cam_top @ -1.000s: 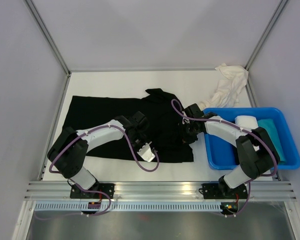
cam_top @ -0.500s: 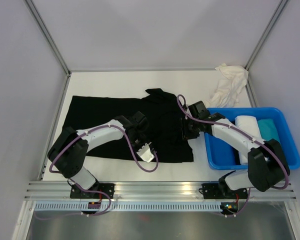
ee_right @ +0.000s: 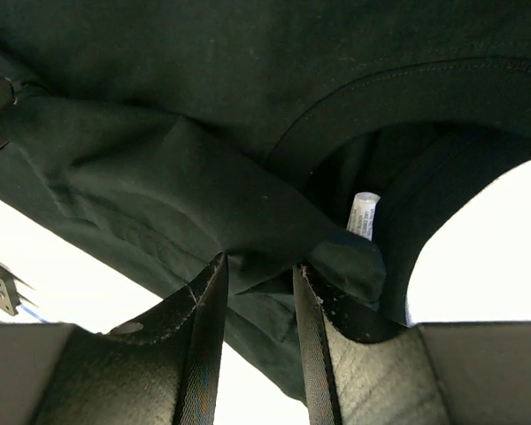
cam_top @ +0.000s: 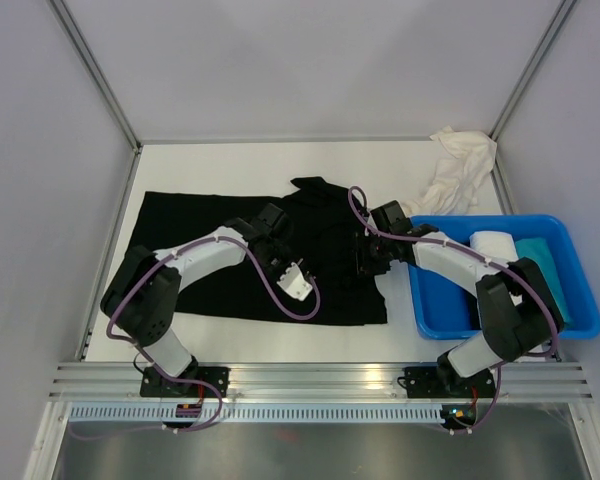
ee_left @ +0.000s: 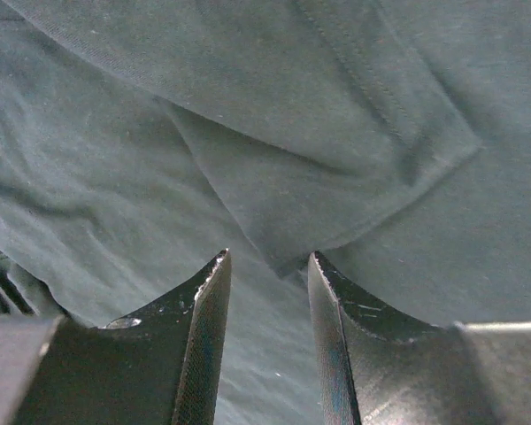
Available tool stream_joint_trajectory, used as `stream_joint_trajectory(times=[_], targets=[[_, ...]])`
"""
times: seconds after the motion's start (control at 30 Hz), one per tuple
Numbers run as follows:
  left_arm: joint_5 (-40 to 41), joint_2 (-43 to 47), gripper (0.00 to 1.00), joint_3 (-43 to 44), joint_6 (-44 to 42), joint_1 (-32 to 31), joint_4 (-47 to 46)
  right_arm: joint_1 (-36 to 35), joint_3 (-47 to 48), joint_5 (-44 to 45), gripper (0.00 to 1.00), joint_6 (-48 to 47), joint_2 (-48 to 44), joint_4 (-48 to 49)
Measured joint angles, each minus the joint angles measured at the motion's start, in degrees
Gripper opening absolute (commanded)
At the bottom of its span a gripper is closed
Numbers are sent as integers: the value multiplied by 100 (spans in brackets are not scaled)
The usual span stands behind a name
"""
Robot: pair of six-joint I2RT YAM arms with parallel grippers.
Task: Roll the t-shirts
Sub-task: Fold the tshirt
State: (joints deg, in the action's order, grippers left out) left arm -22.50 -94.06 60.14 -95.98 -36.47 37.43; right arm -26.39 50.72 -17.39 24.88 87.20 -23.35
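**Top external view: both grippers stand parted over the soft black cloth t-shirt [cam_top: 195,215]**

Nearest the arm bases, the black t-shirt's side edge runs along the front part of the white table [cam_top: 230,165]. The shirt lies mostly flat, from the left edge of the table almost to the blue rectangular plastic tub [cam_top: 510,330] on the right.

The left gripper [ee_left: 267,257] sits over the middle of the shirt. In the left wrist view its two dark fingers are apart, and nothing is between them. A pointed fold of the cloth ends just beyond the tips.

The right gripper [ee_right: 259,262] is at the shirt's right side, close to the tub's left wall. In the right wrist view its fingers are also apart, and a loose fold of black cloth drapes across the tips. Whether that fold is pinched cannot be told. Beyond it the stitched neck opening gapes, with a small white label [ee_right: 363,215] inside and the table showing through.

Inside the tub lie a white roll of cloth [cam_top: 492,243] and, to its right, a teal piece of cloth [cam_top: 542,258].

Farther back the black shirt bunches into a dark hump. At the far right corner, behind the tub, a cream-white t-shirt [cam_top: 458,165] lies crumpled.
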Motion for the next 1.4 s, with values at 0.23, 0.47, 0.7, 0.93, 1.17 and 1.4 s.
stream_joint_trajectory(times=[0.23, 0.47, 0.7, 0.93, 1.17, 1.4], targets=[[7, -151, 25, -31, -7, 20, -350, 83, 4, -101, 19, -2, 144, 74], [-2, -164, 2, -114, -39, 37, -452, 249, 59, -98, 0, -66, 278, 55], [74, -146, 2, -549, -44, 175, -872, 590, 201, -31, 0, -256, 380, -35], [133, -55, 2, -957, -57, 201, -1440, 619, 328, -81, 4, -380, 577, -105], [173, -46, 27, -1027, -55, 201, -1779, 638, 385, -55, 25, -452, 662, -125], [328, 87, 34, -1027, -48, 205, -1836, 638, 667, 273, 32, -535, 586, -485]])
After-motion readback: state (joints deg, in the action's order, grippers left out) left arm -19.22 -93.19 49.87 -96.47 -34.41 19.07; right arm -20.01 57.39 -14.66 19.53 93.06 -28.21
